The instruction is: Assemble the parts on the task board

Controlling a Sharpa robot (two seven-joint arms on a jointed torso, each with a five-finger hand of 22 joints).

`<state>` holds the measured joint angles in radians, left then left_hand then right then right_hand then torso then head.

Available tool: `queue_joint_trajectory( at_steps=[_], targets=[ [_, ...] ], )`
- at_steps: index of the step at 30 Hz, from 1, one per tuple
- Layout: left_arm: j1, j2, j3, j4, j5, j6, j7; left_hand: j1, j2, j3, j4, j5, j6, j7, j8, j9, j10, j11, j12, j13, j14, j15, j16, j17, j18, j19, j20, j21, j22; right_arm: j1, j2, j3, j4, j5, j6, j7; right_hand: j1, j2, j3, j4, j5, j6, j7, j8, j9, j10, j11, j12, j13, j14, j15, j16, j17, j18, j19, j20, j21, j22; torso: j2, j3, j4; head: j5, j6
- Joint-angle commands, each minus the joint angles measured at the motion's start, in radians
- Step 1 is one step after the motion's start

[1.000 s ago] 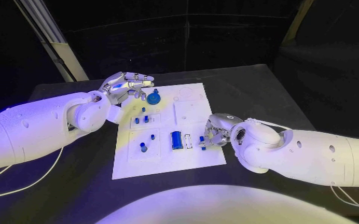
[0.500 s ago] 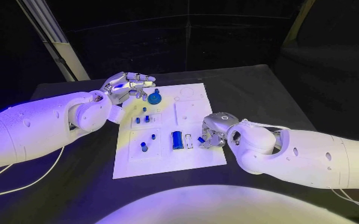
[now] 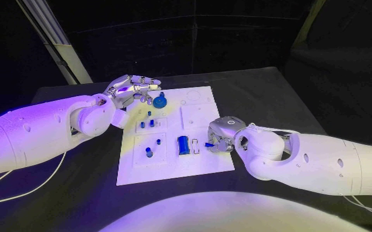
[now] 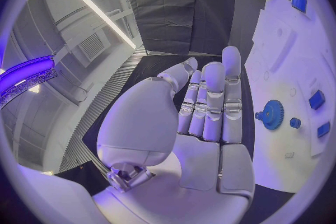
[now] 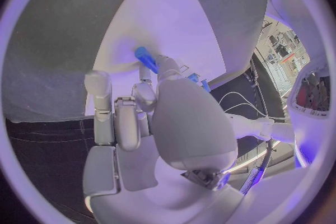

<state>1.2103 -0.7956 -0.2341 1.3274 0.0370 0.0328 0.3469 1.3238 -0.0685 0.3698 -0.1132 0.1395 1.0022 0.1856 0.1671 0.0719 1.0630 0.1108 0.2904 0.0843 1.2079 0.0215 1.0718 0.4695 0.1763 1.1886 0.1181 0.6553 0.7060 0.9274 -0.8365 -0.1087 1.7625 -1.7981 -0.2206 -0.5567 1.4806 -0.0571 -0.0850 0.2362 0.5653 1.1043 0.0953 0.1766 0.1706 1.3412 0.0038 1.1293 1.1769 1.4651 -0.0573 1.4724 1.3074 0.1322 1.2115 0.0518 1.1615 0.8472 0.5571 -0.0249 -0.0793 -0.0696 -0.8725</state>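
Hovering at the far left corner of the white rectangular task board (image 3: pixel 174 135), the robot's left hand (image 3: pixel 131 89) is holding nothing, its silver fingers (image 4: pixel 212 102) lying straight and a little apart, palm turned sideways. Just beside those fingertips a round blue toothed gear (image 3: pixel 159 102) is sitting on the board; the left wrist view is showing the same gear (image 4: pixel 271 115) flat on the white surface with a few small blue pieces (image 4: pixel 316 99) near it.

Across the board, the right hand (image 3: pixel 217 137) is bending down over the near right edge, pinching a small blue peg (image 3: pixel 209 145) between thumb and a finger while the other fingers are standing off. The right wrist view is showing that peg (image 5: pixel 145 58) sticking out past the fingertips, its far end close to the white board (image 5: pixel 168 17); whether it is touching I cannot tell.

Shallow square recesses are marked out on the board. One in the middle of the near half is holding a long dark blue block (image 3: pixel 183 144), lying lengthwise. The recesses to its left are carrying short blue pegs (image 3: pixel 149 153), some upright. The board itself is lying flat on the black bench (image 3: pixel 256 95).
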Motion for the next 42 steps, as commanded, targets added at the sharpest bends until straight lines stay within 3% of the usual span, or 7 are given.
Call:
queue_joint_trajectory(
  at_steps=[1, 5, 9, 14, 28, 36, 42],
  targets=[
    [0.002, -0.001, 0.001, 0.002, -0.003, 0.013, -0.003, 0.000, 0.006, -0.002, -0.002, -0.002, -0.008, -0.001, 0.003, -0.002, -0.006, -0.001, 0.003, -0.002, -0.009, 0.000, -0.007, -0.001, 0.006, -0.005, 0.001, -0.006, -0.001, -0.010, -0.006, -0.010, -0.012, 0.081, 0.076, -0.012, 0.040, 0.020, 0.037, -0.001, 0.011, 0.000, -0.005, -0.009, -0.006, -0.004, 0.002, -0.006, -0.001, 0.077, -0.004, 0.003, 0.131, 0.004, 0.008, -0.002, 0.004, 0.006, 0.000, 0.0001, 0.0008, 0.002, 0.000],
    [0.002, -0.001, 0.001, 0.003, -0.003, 0.013, -0.004, 0.000, 0.006, -0.002, -0.002, -0.002, -0.008, -0.001, 0.003, -0.002, -0.006, -0.001, 0.003, -0.002, -0.009, 0.000, -0.007, -0.001, 0.006, -0.005, 0.001, -0.006, -0.001, -0.010, -0.008, -0.010, -0.010, 0.095, 0.070, -0.012, 0.071, 0.016, 0.107, -0.004, -0.035, 0.010, -0.005, -0.016, -0.010, 0.003, 0.003, 0.002, 0.006, 0.078, -0.004, 0.008, 0.138, 0.002, 0.014, -0.003, 0.013, 0.019, 0.000, 0.0000, 0.0003, 0.003, 0.000],
    [0.003, -0.001, 0.001, 0.002, -0.003, 0.014, -0.005, 0.000, 0.006, -0.002, -0.002, -0.002, -0.008, -0.001, 0.003, -0.002, -0.006, -0.001, 0.003, -0.002, -0.009, 0.000, -0.007, -0.001, 0.006, -0.005, 0.001, -0.006, -0.001, -0.010, -0.010, -0.010, -0.009, 0.093, 0.065, -0.015, 0.068, -0.020, 0.192, 0.000, -0.075, 0.021, -0.003, -0.024, -0.015, 0.008, 0.004, 0.007, 0.009, 0.079, -0.002, 0.011, 0.142, 0.001, 0.015, -0.002, 0.020, 0.028, 0.000, -0.0003, 0.0000, 0.002, 0.000],
    [0.003, -0.001, 0.001, 0.002, -0.011, 0.015, -0.006, 0.001, 0.006, -0.002, -0.003, -0.002, -0.009, -0.001, 0.003, -0.002, -0.008, -0.001, 0.004, -0.002, -0.010, 0.000, -0.007, -0.002, 0.006, -0.006, 0.001, -0.006, -0.002, -0.010, -0.015, -0.010, -0.005, 0.079, 0.043, -0.017, 0.041, -0.045, 0.232, 0.009, -0.110, 0.032, -0.006, -0.025, -0.015, 0.017, 0.002, 0.020, 0.019, 0.080, -0.003, 0.014, 0.147, 0.000, 0.018, -0.001, 0.025, 0.036, 0.000, -0.0004, -0.0005, 0.002, 0.000],
    [0.003, 0.000, 0.001, 0.002, -0.020, 0.019, -0.007, 0.002, 0.007, -0.002, -0.004, -0.002, -0.010, -0.001, 0.004, -0.002, -0.008, -0.001, 0.004, -0.002, -0.011, 0.001, -0.008, -0.005, 0.006, -0.006, 0.002, -0.007, -0.002, -0.010, -0.045, -0.009, 0.050, 0.070, -0.153, 0.005, -0.031, -0.065, 0.282, 0.023, -0.131, 0.088, -0.034, -0.004, -0.003, 0.120, -0.019, 0.204, 0.184, 0.097, -0.019, 0.071, 0.223, -0.021, 0.083, -0.015, 0.100, 0.156, 0.000, -0.0003, 0.0011, 0.003, 0.000],
    [0.003, -0.001, 0.001, 0.003, -0.021, 0.019, -0.008, 0.002, 0.007, -0.002, -0.004, -0.002, -0.010, -0.001, 0.004, -0.002, -0.008, -0.001, 0.004, -0.002, -0.011, 0.001, -0.008, -0.005, 0.006, -0.006, 0.002, -0.007, -0.002, -0.010, -0.056, -0.009, 0.060, 0.150, -0.248, 0.014, -0.042, -0.068, 0.288, 0.023, -0.152, 0.089, -0.036, -0.005, -0.002, 0.121, -0.021, 0.201, 0.185, 0.098, -0.021, 0.073, 0.226, -0.022, 0.085, -0.018, 0.104, 0.160, 0.001, -0.0018, 0.0004, 0.006, 0.000],
    [0.003, -0.002, 0.001, 0.004, -0.021, 0.018, -0.008, 0.002, 0.007, -0.002, -0.004, -0.002, -0.010, -0.001, 0.004, -0.002, -0.008, -0.001, 0.004, -0.002, -0.011, 0.001, -0.008, -0.005, 0.006, -0.006, 0.002, -0.007, -0.002, -0.009, -0.055, -0.008, 0.061, 0.235, -0.298, 0.024, -0.045, -0.069, 0.289, 0.023, -0.156, 0.090, -0.036, -0.005, -0.002, 0.123, -0.021, 0.206, 0.190, 0.099, -0.022, 0.076, 0.230, -0.023, 0.086, -0.018, 0.106, 0.163, 0.001, -0.0005, 0.0012, 0.008, 0.000]
  ],
)
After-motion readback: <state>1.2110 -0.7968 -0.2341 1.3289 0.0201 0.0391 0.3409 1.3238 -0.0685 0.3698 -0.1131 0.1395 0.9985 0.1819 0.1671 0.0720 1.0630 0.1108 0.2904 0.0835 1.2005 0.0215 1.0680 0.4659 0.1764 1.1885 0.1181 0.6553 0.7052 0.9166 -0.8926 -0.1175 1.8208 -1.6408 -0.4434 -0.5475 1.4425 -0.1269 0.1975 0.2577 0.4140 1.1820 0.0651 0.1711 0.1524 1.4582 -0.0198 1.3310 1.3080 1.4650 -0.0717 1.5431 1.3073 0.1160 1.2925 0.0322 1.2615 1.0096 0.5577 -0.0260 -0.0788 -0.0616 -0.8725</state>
